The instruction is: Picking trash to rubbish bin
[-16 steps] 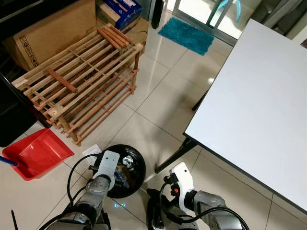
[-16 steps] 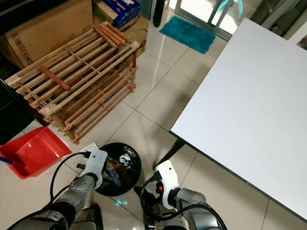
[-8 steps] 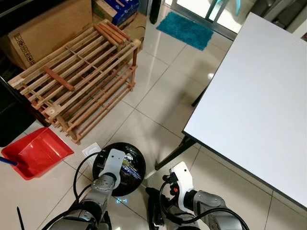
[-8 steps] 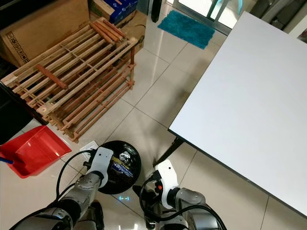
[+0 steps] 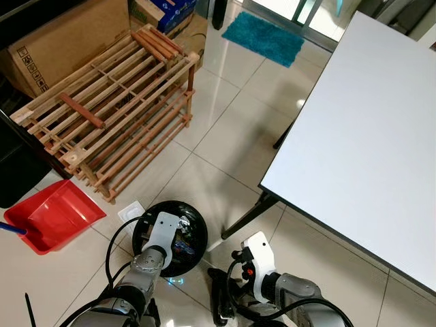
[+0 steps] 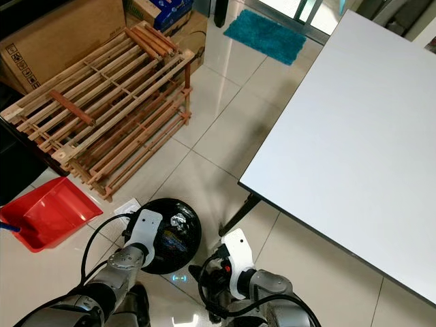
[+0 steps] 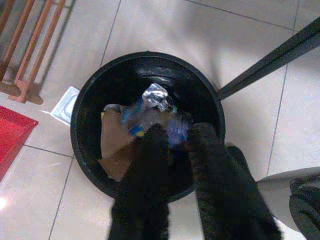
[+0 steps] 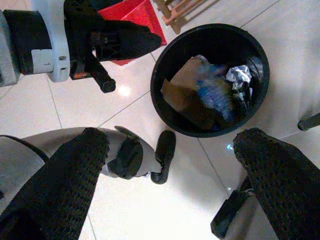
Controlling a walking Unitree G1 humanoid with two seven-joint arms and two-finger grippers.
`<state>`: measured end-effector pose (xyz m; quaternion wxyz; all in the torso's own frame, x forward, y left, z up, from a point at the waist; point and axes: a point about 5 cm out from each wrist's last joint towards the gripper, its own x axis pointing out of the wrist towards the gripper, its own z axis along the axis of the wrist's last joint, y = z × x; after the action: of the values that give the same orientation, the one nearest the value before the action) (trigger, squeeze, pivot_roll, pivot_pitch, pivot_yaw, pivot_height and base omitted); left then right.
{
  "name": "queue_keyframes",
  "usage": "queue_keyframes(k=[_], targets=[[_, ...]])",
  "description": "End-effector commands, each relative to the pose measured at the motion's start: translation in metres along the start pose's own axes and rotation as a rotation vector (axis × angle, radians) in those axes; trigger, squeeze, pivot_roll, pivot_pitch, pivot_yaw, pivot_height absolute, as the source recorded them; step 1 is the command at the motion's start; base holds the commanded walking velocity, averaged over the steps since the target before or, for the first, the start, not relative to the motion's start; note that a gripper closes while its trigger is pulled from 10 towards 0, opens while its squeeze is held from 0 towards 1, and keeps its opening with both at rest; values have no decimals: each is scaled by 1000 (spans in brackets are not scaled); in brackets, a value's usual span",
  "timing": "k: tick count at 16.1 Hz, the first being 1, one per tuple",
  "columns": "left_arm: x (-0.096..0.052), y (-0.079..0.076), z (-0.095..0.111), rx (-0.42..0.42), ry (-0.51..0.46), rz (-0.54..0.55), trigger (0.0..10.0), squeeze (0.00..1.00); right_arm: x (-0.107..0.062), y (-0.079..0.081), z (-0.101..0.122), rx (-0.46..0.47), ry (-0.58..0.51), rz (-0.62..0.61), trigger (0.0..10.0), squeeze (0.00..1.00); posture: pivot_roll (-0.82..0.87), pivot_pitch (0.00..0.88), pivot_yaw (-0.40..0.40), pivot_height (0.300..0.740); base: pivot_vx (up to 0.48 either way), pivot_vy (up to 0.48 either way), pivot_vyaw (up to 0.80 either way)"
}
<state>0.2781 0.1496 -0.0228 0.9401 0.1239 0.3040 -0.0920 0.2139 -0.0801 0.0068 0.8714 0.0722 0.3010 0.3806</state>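
The black rubbish bin (image 7: pixel 90 125) stands on the tiled floor (image 5: pixel 225 116), just beside the dark leg of the white worktop (image 5: pixel 368 129). Inside it lies trash (image 7: pixel 150 107): brown cardboard, crumpled foil and a blue wrapper. The left hand (image 7: pixel 172 135) hangs over the bin mouth, its two fingers a little apart and holding nothing. The right hand (image 8: pixel 170 145) is lower beside the bin, its fingers wide apart. A red dustpan (image 5: pixel 51 214) and a wooden rack (image 5: pixel 112 102) lie near.
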Motion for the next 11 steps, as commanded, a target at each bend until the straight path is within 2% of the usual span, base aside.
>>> queue_keyframes(k=[1, 2, 3, 4, 6, 8, 9, 10, 11], targets=[[-2, -9, -10, 9, 36, -36, 10000, 1000, -5, -2, -9, 28, 20, -14, 10000, 0, -211, 323, -163, 740, 0, 0, 0], [-2, -9, -10, 8, 37, -37, 10000, 1000, -4, -1, -9, 30, 20, -13, 10000, 0, -211, 322, -163, 740, 0, 0, 0], [-2, -9, -11, 19, 43, -38, 10000, 835, -4, -1, -9, 31, 20, -13, 10000, 0, -211, 322, -163, 740, 0, 0, 0], [-3, -7, -13, 34, 47, -20, 10000, 0, -3, -2, -9, 33, 21, -17, 10000, 0, -190, 305, -155, 740, 0, 0, 0], [-5, -2, -18, 23, 46, 2, 10000, 0, 1, -6, -10, 30, 27, -33, 10000, 0, -177, 293, -149, 740, 0, 0, 0], [-10, 4, -32, 0, 54, 34, 10000, 0, 4, -19, -15, 16, 47, -109, 10000, 0, -144, 258, -136, 740, 0, 0, 0], [-14, 7, -39, -5, 63, 47, 10000, 0, 4, -26, -17, 24, 58, -163, 10000, 0, -136, 245, -132, 740, 0, 0, 0], [-21, 13, -56, -13, 90, 82, 10000, 0, 2, -44, -25, 42, 92, -278, 10000, 0, -108, 196, -121, 740, 0, 0, 0], [-23, 14, -60, -11, 100, 92, 10000, 0, 0, -49, -28, 47, 102, -307, 10000, 0, -96, 177, -119, 740, 0, 0, 0]])
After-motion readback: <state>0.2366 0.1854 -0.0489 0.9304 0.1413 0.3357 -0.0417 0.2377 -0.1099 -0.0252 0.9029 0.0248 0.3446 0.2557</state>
